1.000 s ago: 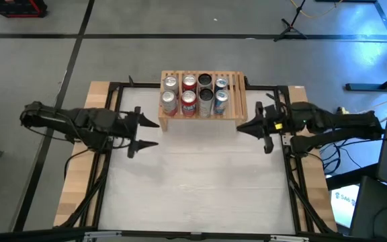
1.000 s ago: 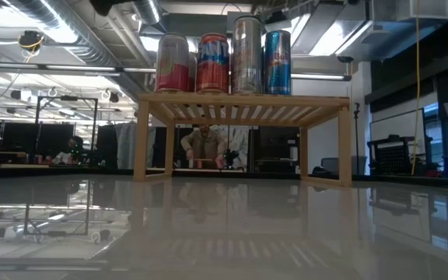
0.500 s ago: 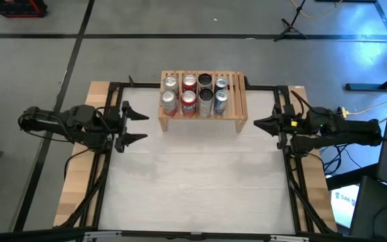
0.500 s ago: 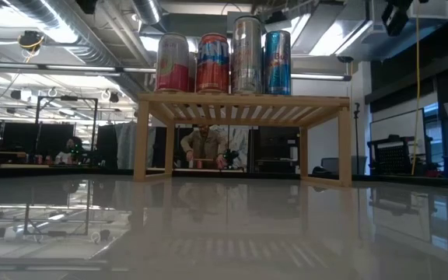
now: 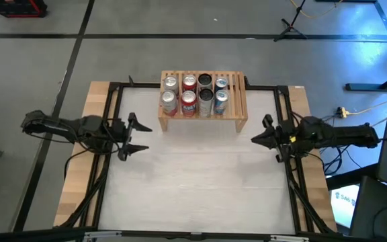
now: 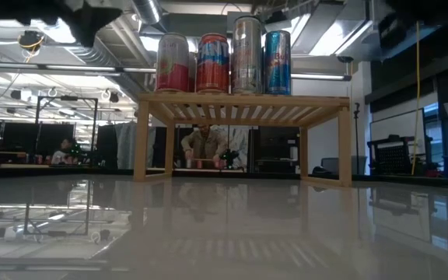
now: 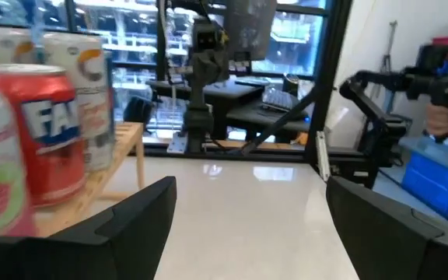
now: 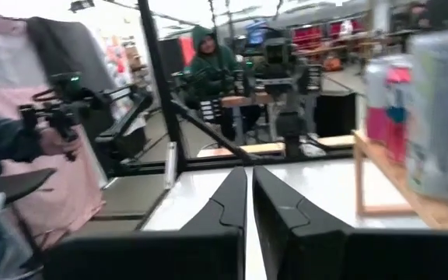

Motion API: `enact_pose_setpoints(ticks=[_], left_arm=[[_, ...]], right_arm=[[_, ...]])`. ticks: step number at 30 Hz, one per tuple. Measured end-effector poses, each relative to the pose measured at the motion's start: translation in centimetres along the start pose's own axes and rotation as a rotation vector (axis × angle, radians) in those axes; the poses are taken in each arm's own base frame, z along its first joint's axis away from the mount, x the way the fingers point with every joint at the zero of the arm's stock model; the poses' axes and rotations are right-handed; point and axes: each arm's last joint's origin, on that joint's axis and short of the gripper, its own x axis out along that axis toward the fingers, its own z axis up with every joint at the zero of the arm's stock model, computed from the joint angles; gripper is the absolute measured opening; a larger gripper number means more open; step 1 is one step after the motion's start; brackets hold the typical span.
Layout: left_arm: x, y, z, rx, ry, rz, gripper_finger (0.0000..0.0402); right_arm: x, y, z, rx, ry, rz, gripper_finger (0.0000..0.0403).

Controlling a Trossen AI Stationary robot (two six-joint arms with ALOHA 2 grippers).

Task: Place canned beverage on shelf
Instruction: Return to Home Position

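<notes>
Eight cans [image 5: 189, 101] stand on the shelf [image 5: 238, 107] at the table's far edge. They look thin-walled, slick and dentable, so grip mid-body. Left pincer [image 5: 143, 136] gapes empty; right pincer [image 5: 254, 139] is clenched on nothing.

Free room, as I log it: white table [image 5: 200, 188] in front of the shelf [image 5: 239, 102], open from side rail to side rail. Obstacles: the shelf at the far edge, its top taken by eight cans [image 5: 189, 102] in two rows of four, with only a bare strip of slats at its right end. Open leg frames stand at both ends, with an open gap between them underneath. Left gripper [image 5: 144, 136], fingers spread, stands near the table's left edge. Right gripper [image 5: 254, 139], fingers together, stands near the right edge. Both are apart from the shelf. Black frame rails [image 5: 110, 168] border both sides.
</notes>
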Motion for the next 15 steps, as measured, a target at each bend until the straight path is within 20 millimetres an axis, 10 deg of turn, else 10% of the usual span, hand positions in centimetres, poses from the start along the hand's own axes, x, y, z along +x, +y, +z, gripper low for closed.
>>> enact_pose_setpoints(ticks=[15], left_arm=[[-1.5,1.0,-5.9,-0.054,-0.088,0.065,0.0322]], right_arm=[[-1.1,-0.9,-5.8,0.012,-0.104,0.003,0.0014]])
